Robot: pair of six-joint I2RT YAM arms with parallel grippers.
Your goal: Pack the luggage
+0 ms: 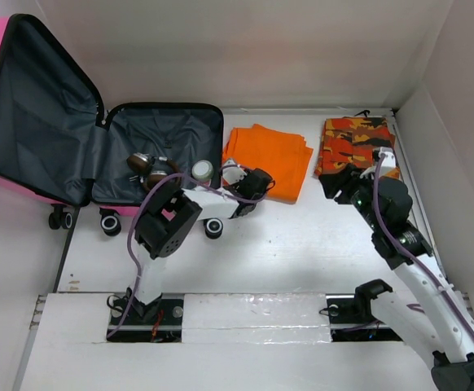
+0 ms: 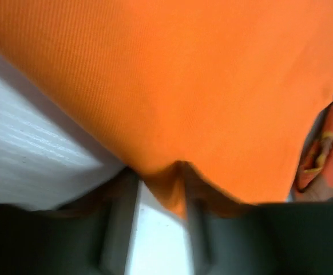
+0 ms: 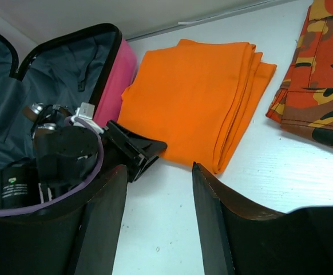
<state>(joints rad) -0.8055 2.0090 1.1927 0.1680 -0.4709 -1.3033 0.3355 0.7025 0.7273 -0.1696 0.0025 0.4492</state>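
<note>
The pink suitcase (image 1: 33, 191) lies open at the back left, its lid raised and its grey-lined base (image 1: 180, 134) flat; its pink shell also shows in the right wrist view (image 3: 116, 80). A folded orange cloth (image 1: 274, 159) lies right of it. My left gripper (image 1: 259, 186) is open at the cloth's near left corner. In the left wrist view the cloth (image 2: 183, 74) fills the frame, and its corner hangs between the spread fingers of the gripper (image 2: 158, 184). My right gripper (image 1: 335, 186) is open and empty above the table, near the cloth's right edge (image 3: 159, 167).
An orange camouflage garment (image 1: 355, 142) lies at the back right, behind my right gripper. Brown items (image 1: 151, 167) and a small white-lidded jar (image 1: 202, 169) sit in the suitcase base. White walls close the back and right sides.
</note>
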